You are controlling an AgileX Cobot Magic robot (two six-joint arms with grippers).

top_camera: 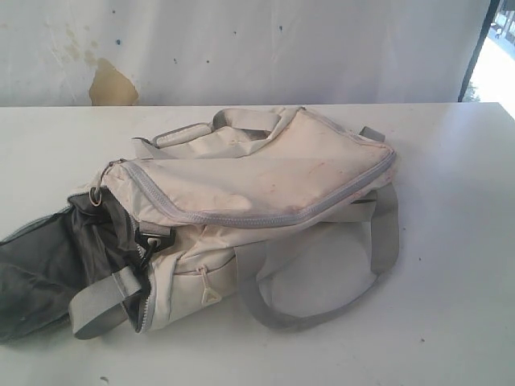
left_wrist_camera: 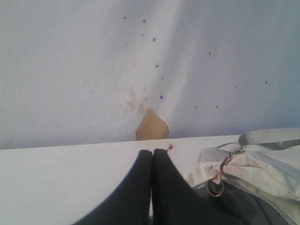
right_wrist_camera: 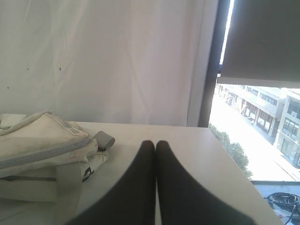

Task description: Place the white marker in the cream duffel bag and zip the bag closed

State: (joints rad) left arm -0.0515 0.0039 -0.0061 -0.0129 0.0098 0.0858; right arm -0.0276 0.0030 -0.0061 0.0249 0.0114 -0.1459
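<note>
The cream duffel bag (top_camera: 241,201) lies on its side in the middle of the white table (top_camera: 451,241), its left end gaping so the dark grey lining (top_camera: 48,269) spills out. A grey zipper (top_camera: 241,219) runs along its top flap. No white marker shows in any view. My left gripper (left_wrist_camera: 153,152) is shut with nothing between its fingers, beside the bag's open end (left_wrist_camera: 253,187) and a metal zip ring (left_wrist_camera: 215,186). My right gripper (right_wrist_camera: 155,143) is shut and empty, beside the bag's other end (right_wrist_camera: 42,140). Neither gripper appears in the exterior view.
A grey webbing strap (top_camera: 378,249) loops out on the table in front of the bag. A white sheet with a tan patch (top_camera: 110,84) hangs behind the table. To the right, past the table's edge (right_wrist_camera: 234,164), a window looks onto a street.
</note>
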